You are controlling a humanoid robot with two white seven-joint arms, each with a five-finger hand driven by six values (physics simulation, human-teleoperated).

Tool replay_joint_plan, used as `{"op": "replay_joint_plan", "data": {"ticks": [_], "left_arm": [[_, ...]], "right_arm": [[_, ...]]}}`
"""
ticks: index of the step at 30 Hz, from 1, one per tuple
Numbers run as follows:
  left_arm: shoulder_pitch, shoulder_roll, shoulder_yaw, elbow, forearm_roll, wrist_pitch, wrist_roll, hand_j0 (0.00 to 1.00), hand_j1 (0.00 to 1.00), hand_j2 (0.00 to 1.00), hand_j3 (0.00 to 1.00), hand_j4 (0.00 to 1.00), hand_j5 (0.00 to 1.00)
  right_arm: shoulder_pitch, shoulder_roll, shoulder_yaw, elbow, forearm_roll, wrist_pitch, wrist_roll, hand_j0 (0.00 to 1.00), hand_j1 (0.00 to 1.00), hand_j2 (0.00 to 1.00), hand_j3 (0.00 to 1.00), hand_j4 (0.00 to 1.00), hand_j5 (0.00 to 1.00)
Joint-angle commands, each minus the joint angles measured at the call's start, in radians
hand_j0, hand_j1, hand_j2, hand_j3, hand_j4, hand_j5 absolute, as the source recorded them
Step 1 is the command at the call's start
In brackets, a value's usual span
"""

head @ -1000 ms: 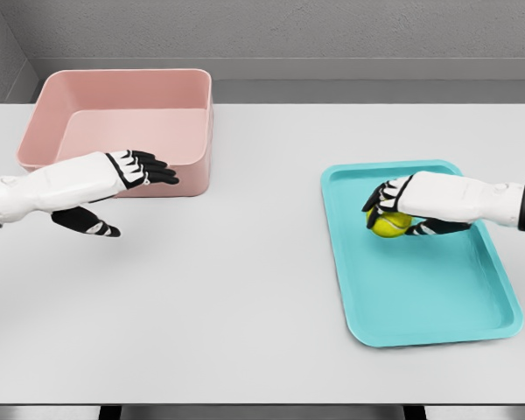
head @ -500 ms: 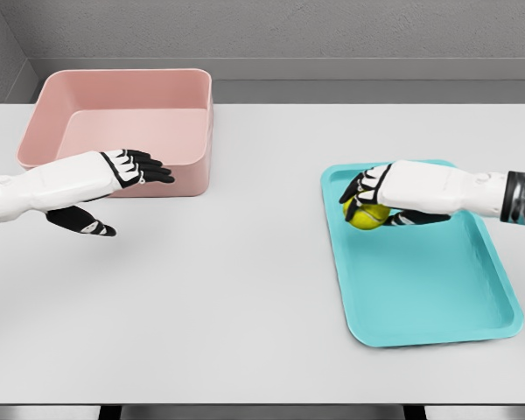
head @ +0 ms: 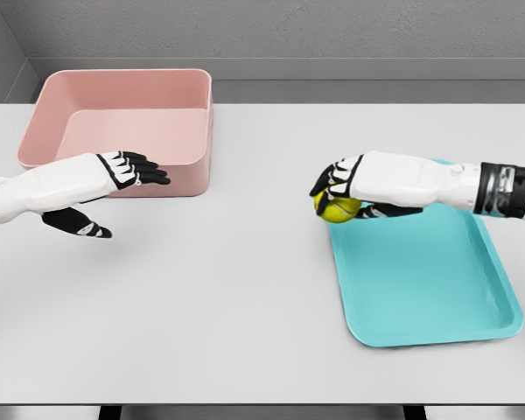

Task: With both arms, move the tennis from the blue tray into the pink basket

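Observation:
A yellow-green tennis ball (head: 338, 209) is held in my right hand (head: 343, 190), whose fingers curl over its top. Ball and hand hover at the left rim of the blue tray (head: 424, 280), which lies on the table's right side. The pink basket (head: 122, 127) stands at the far left with nothing visible inside. My left hand (head: 114, 188) floats just in front of the basket's near wall, fingers stretched out flat toward the right, thumb hanging below, holding nothing.
The white table (head: 245, 289) spreads between the basket and the tray. A grey wall runs behind the table's far edge.
My right hand has carried the ball leftward from the tray's inside to its left rim. The left hand has drifted slightly left and stayed open.

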Motion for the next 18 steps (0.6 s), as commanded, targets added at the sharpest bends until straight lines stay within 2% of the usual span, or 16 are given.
{"op": "replay_joint_plan", "data": {"ticks": [1, 18], "left_arm": [[0.002, 0.006, 0.0, 0.0, 0.007, 0.002, 0.001, 1.0, 1.0, 1.0, 1.0, 1.0, 1.0], [0.017, 0.027, 0.0, 0.0, 0.043, 0.002, 0.004, 1.0, 1.0, 1.0, 1.0, 1.0, 1.0]], "right_arm": [[0.0, 0.019, 0.0, -0.001, -0.007, 0.002, -0.001, 0.59, 0.59, 0.59, 0.59, 0.59, 0.59], [-0.028, 0.185, 0.025, -0.001, -0.006, 0.002, 0.01, 0.59, 0.59, 0.59, 0.59, 0.59, 0.59]]}}
